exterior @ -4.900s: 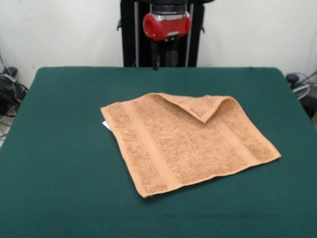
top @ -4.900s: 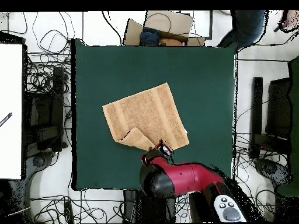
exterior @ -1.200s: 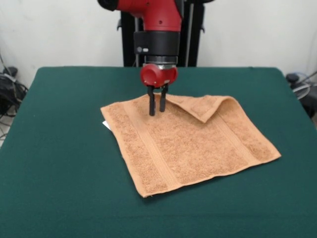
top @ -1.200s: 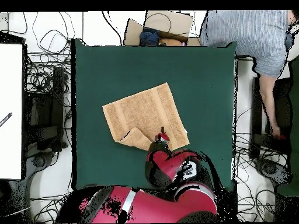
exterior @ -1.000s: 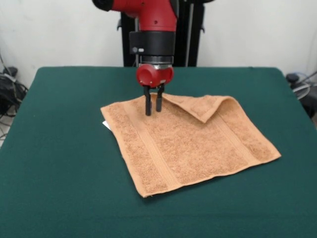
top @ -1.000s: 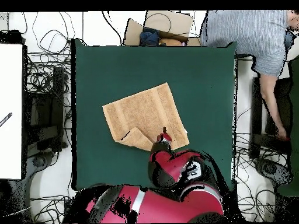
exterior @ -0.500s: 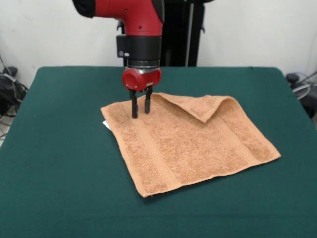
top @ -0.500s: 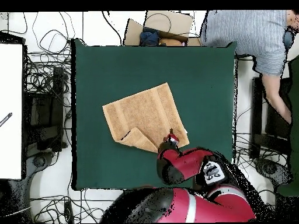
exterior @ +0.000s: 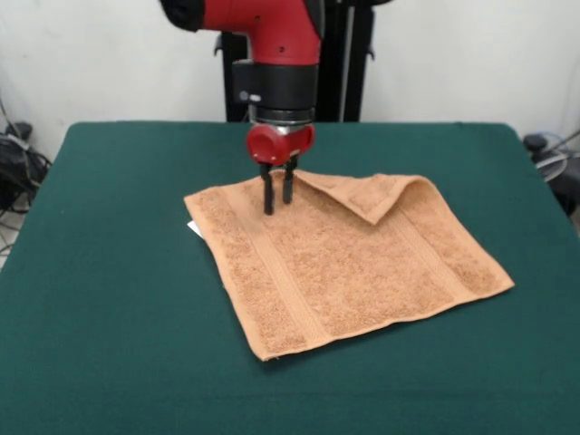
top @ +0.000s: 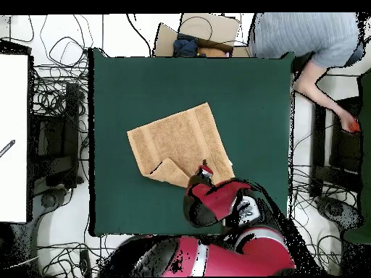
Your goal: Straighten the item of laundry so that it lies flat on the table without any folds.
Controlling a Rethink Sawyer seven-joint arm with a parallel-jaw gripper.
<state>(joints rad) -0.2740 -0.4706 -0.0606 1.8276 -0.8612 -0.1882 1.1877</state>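
**Operator:** My log for this moment. The red and black arm's fingers (exterior: 277,195) point down at a tilt over the light orange-tan terry-cloth towel (exterior: 349,263), which lies about mid-way across the large table covered in dark green felt-like cloth (exterior: 109,272). The two black fingers stand wide open, a clear gap showing between them, and nothing is held in that gap.

**Second:** Are the tips on the cloth?

**Operator:** From the front view they end at or just above the pile; I cannot tell whether they touch. In the overhead view the arm's red body hides most of them; I only see their end (top: 203,169) at the towel's (top: 177,141) edge nearest the robot.

**Second:** What lies around the fingers?

**Operator:** Just beside them, on the side toward the picture's right in the front view, a folded-over corner flap (exterior: 367,195) rests on top of the towel, its point directed back onto the cloth. The fingers sit close to where that flap's edge begins. On the other side runs a woven band stripe (exterior: 272,272), from near the fingers away toward the camera. A small white tag (exterior: 193,228) peeks out at the towel's edge, well apart from the fingers.

**Second:** Anything off the table?

**Operator:** A person in a striped grey shirt (top: 304,36) leans at the overhead view's top right corner, arm reaching out past the table's edge, far from the fingers.
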